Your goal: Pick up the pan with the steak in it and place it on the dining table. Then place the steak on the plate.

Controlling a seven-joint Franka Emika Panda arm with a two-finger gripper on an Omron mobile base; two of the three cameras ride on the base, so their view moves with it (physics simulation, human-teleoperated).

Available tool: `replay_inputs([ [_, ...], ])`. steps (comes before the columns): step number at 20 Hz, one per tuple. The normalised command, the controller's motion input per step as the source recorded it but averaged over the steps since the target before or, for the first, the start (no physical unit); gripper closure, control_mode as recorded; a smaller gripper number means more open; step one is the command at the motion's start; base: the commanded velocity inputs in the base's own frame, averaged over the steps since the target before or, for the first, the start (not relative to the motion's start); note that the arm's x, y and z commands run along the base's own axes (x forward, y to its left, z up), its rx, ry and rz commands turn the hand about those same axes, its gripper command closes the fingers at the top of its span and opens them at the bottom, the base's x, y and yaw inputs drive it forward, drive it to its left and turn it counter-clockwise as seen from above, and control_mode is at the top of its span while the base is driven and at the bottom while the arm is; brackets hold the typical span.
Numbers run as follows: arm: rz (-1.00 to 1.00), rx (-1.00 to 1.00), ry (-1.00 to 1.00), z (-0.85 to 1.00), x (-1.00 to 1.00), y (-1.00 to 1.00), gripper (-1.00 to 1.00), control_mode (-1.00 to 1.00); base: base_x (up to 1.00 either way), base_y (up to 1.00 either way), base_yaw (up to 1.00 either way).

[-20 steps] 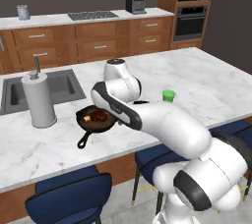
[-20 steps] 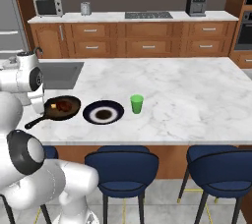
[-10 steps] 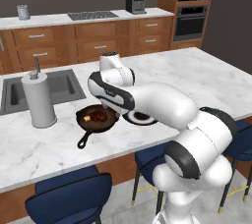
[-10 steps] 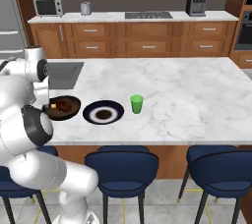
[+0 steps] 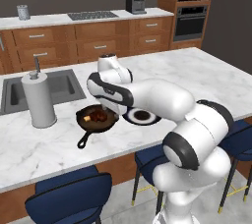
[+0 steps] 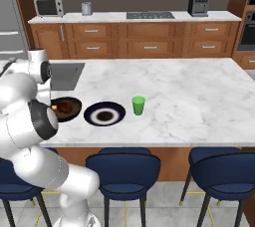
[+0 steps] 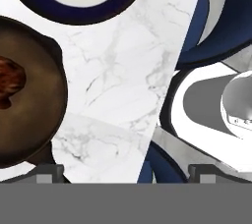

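1. Standing at the far left of the table in the left base view, a paper towel roll rises in front of a sink; no writing can be read on it or on anything else.
2. Just right of the roll, the pan rests on the marble near the front edge, its handle pointing toward the stools.
3. The steak lies inside the pan, partly under the arm's wrist.
4. The jaws hang low over the pan's right side; the arm covers them there, but the hand view shows them wide open, and nothing is seen in their grasp.
5. The plate sits just right of the pan, apart from it, half hidden by the forearm.
6. In the right base view a green cup stands right of the plate.
7. On the back counter, a microwave, a cooktop and a coffee machine line up.
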Motion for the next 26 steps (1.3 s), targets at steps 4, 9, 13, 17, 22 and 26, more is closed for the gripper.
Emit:
replay_inputs([
  [4, -0.04, 0.01, 0.0, -0.19, 0.09, 0.0, -1.0, -1.0, 0.0, 0.0, 0.0],
  [9, -0.04, 0.0, 0.0, -0.11, 0.25, 0.0, -1.0, -1.0, 0.0, 0.0, 0.0],
  [13, -0.04, 0.0, 0.0, -0.12, 0.34, 0.0, -1.0, -1.0, 0.0, 0.0, 0.0],
  [17, -0.05, 0.0, 0.0, -0.12, 0.52, 0.0, -1.0, -1.0, 0.0, 0.0, 0.0],
  [22, -0.03, 0.0, 0.01, -0.17, 0.46, 0.07, -1.0, -1.0, 0.0, 0.0, 0.0],
  [26, -0.02, 0.0, 0.0, -0.14, 0.32, 0.14, -1.0, -1.0, 0.0, 0.0, 0.0],
])
